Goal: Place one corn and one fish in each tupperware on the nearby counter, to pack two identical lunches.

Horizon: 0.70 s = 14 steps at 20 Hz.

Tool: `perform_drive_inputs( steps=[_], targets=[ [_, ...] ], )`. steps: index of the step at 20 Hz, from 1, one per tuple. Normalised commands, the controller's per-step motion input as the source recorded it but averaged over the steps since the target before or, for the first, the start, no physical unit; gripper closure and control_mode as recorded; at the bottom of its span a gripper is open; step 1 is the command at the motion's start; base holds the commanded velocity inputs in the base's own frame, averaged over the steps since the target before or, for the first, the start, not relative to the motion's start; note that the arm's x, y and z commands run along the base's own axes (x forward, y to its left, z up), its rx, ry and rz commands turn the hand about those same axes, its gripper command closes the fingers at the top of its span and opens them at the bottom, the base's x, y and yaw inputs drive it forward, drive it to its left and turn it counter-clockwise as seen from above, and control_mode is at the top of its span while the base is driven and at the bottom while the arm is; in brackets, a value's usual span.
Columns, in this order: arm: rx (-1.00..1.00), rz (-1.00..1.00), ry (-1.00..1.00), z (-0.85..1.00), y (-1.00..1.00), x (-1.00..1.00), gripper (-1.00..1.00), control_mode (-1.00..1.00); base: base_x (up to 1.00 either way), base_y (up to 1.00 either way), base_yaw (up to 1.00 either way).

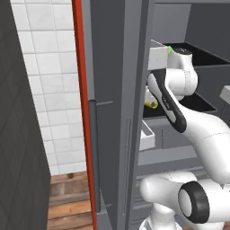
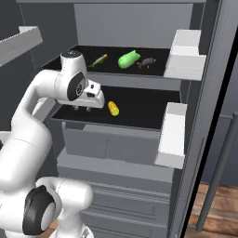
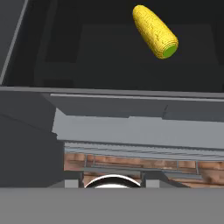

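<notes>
The yellow corn (image 2: pixel 113 109) lies on the lower dark shelf (image 2: pixel 139 111) of the open fridge, just right of the gripper (image 2: pixel 83 109), untouched. On the upper shelf (image 2: pixel 158 69) lie a pale fish (image 2: pixel 99 60), green corn (image 2: pixel 128 59) and dark fish (image 2: pixel 147 62). Whether the gripper's jaws are wide or narrow, I cannot tell.

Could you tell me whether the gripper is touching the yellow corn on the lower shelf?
Apart. In the right base view, dark shelf shows between the gripper and the yellow corn; the hand view shows the corn lying alone.
</notes>
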Motion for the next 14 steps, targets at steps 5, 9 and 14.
perform_drive_inputs(
  steps=[5,9,14],
  targets=[
    [0.00,0.01,-0.07,0.00,-0.06,-0.10,-1.00,-1.00,0.00,0.00,0.00],
    [0.00,0.00,-0.18,0.30,0.00,-0.19,-1.00,-1.00,0.00,0.00,0.00],
    [0.00,0.00,-0.32,0.62,0.00,0.00,-1.00,-1.00,0.00,0.00,0.00]
  ],
)
